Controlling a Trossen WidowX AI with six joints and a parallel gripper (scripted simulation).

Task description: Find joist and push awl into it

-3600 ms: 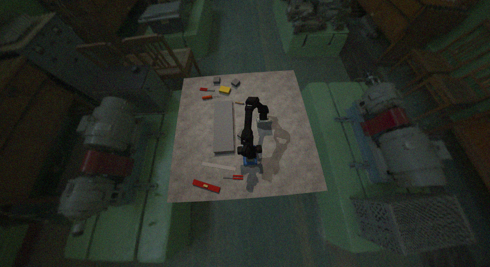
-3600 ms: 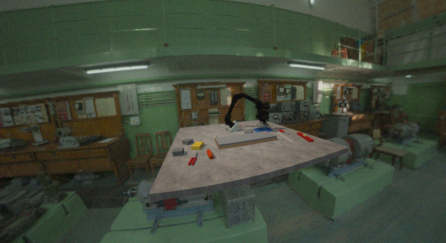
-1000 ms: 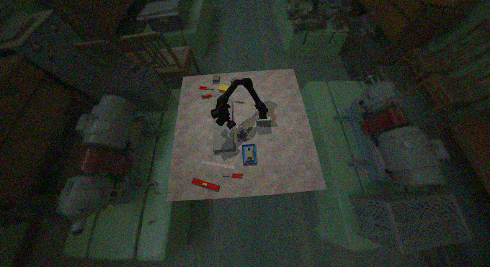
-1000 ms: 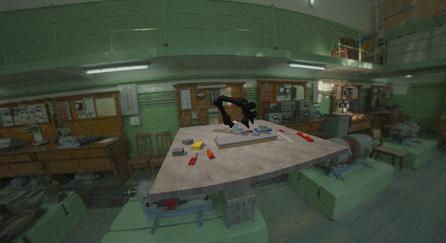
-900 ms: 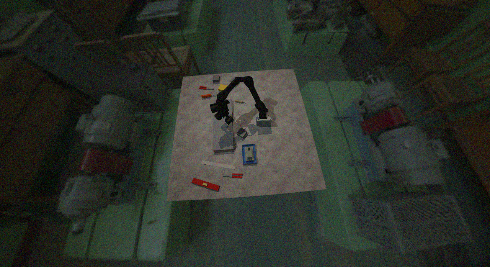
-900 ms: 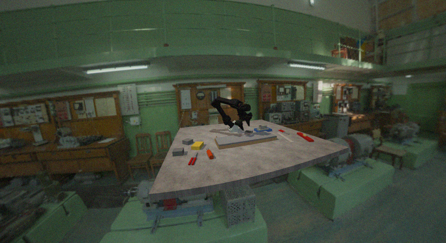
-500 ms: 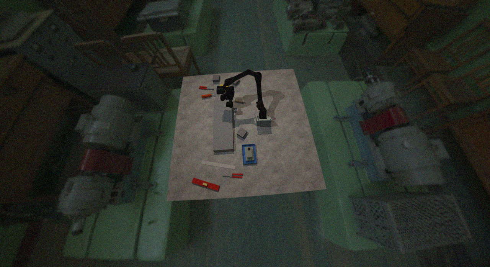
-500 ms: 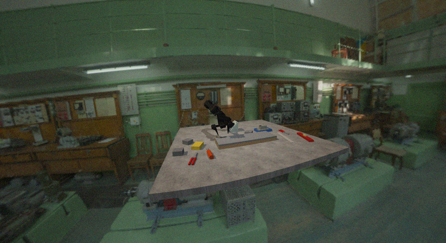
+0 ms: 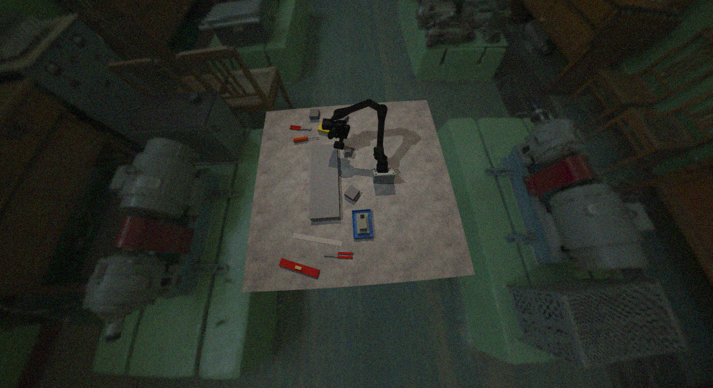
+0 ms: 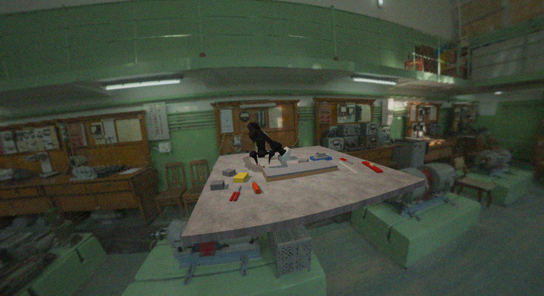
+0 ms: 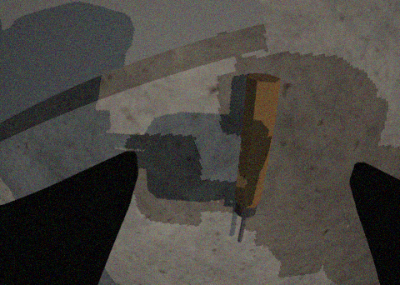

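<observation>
The awl [image 11: 267, 106] lies on the table beside the floor panel's long edge, its orange handle toward the top of the wrist view and its thin shaft pointing down. My gripper [image 11: 252, 170] [image 10: 263, 163] is open and empty above it, with the awl lying between the two fingers as the wrist camera sees it. The grey floor panel [image 9: 325, 186] [image 10: 300, 169] [image 11: 187, 10] lies flat; the joist is hidden. The pale stud finder [image 9: 362, 224] [image 10: 320, 155] rests in the blue tray [image 9: 354, 231] beyond the panel's other end.
A yellow block [image 9: 323, 130] [image 10: 240, 177], an orange-handled tool [image 9: 299, 140] [image 10: 256, 187] and red-handled pliers [image 9: 295, 127] [image 10: 233, 195] lie past the panel's near-awl end. A grey block [image 9: 352, 192] sits between panel and tray. A white strip [image 9: 317, 239] and red level [image 9: 289, 264] lie beyond.
</observation>
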